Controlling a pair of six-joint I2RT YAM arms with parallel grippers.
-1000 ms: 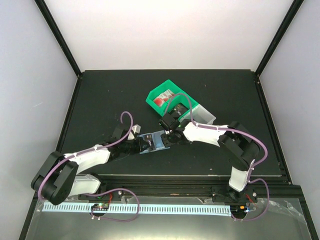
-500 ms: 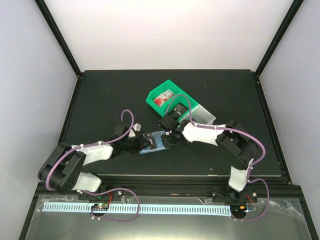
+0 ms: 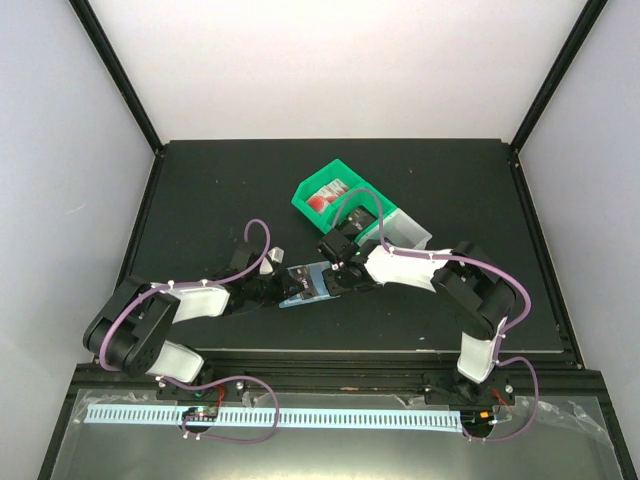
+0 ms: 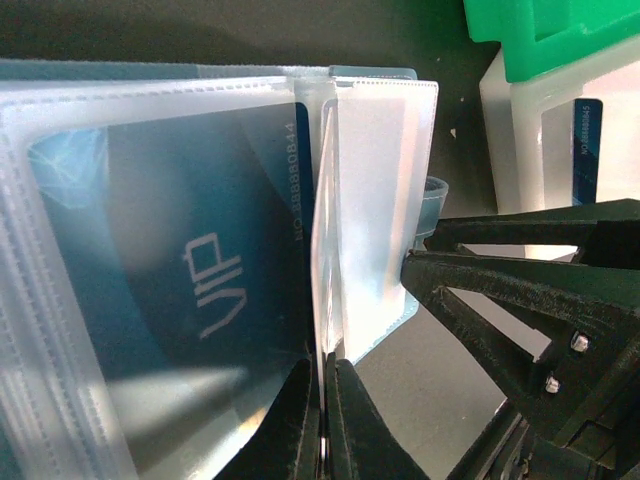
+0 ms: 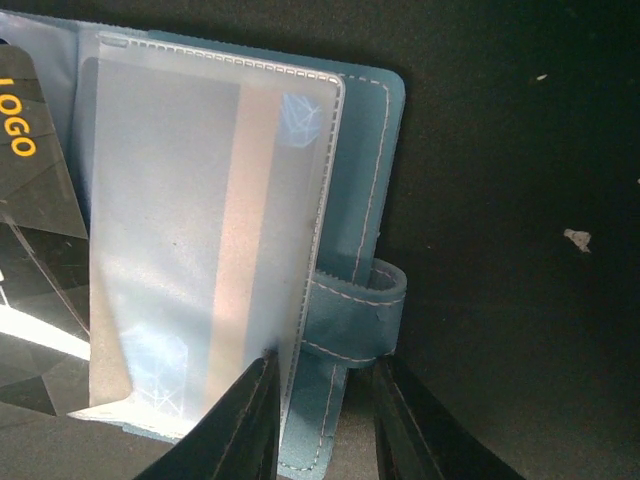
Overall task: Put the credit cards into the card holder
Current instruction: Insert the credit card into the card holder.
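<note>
Inward swung the left elbow [image 3: 128, 328], we noted, left gripper [image 4: 322, 405] pinched on a clear sleeve [image 4: 375, 200] of the card holder [image 3: 308, 283] lying open lengthwise between both arms, right gripper [image 5: 322, 410] half-closed astride its tab edge, grip we couldn't confirm.

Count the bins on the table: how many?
2. The green bin sits near the middle, toward the back. The white bin is right beside it, on its right and slightly nearer the arms. No others show, and a hidden one seems unlikely.
</note>
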